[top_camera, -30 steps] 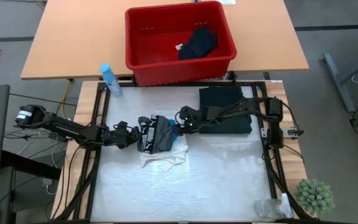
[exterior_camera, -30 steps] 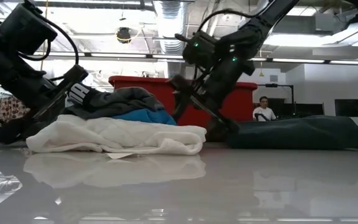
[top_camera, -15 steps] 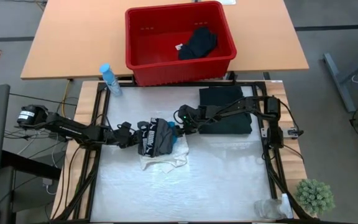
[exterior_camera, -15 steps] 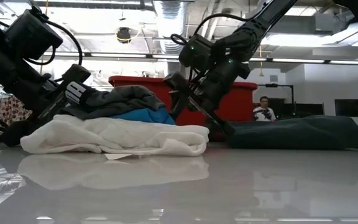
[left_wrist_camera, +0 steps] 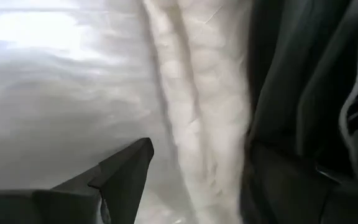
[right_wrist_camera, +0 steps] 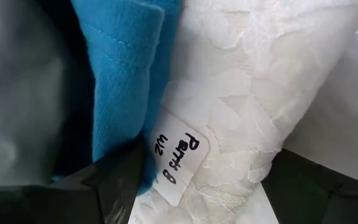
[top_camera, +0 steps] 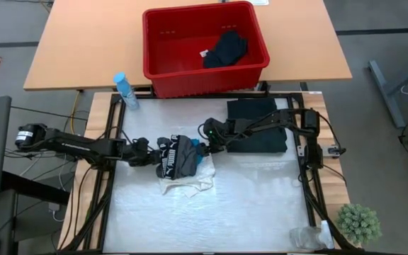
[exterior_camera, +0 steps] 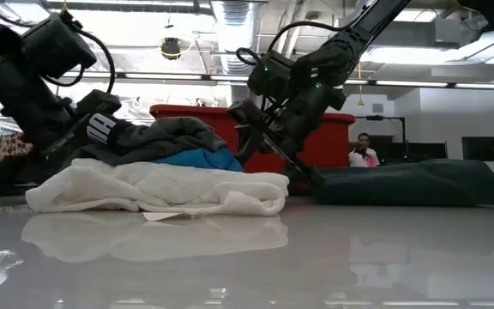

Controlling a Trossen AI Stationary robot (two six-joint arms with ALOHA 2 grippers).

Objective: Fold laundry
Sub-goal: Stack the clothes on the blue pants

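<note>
pile: white lace at the bottom, teal in the middle, grey on top; sits between your two grippers
left gripper: spread, at pile's near edge, holds nothing
right gripper: spread, nosed into teal and lace hems, nothing pinched
handling: soft, light, limp; layers slide and bunch; lace may snag
grab: pinch grey top layer alone at its edge, both sides
folded black: behind right gripper

Left end effector and right end effector, both open, low

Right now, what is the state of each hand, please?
Left hand: open, holding nothing, at the left edge of the garment pile.
Right hand: open, holding nothing, at the pile's right edge.
</note>
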